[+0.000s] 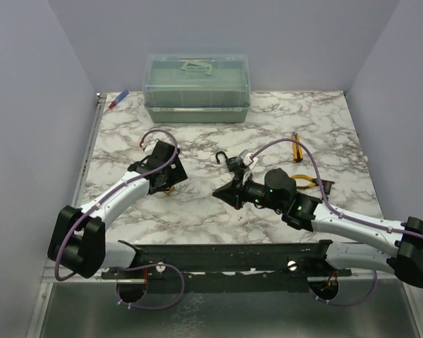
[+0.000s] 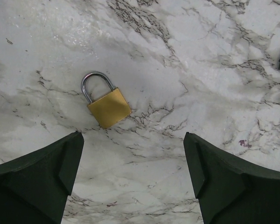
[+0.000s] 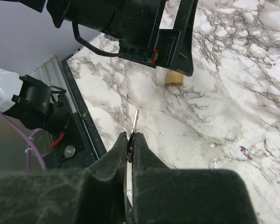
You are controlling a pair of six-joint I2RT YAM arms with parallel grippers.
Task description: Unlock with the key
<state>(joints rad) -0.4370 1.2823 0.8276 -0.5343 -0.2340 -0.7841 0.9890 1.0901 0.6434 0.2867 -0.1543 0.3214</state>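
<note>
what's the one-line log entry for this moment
left hand: open, over brass padlock | right hand: shut on key, blade sticking out | brass padlock: flat on table, shackle closed, untouched

The brass padlock point(image 2: 109, 108) has a satin golden body and polished metal shackle. The key point(image 3: 136, 122) has a thin bare-metal blade

A marble-patterned table top point(image 1: 324, 120), white with grey veins, fills the middle of the frame. Plain pale lavender walls close it in: one across the top point(image 1: 225, 28), one down the left point(image 1: 28, 105), one down the right point(image 1: 402, 70). A thin metal rail point(image 1: 88, 144) runs along the table's left edge. Along the bottom lies a dull steel surface point(image 1: 218, 317). The light is soft and even.
</note>
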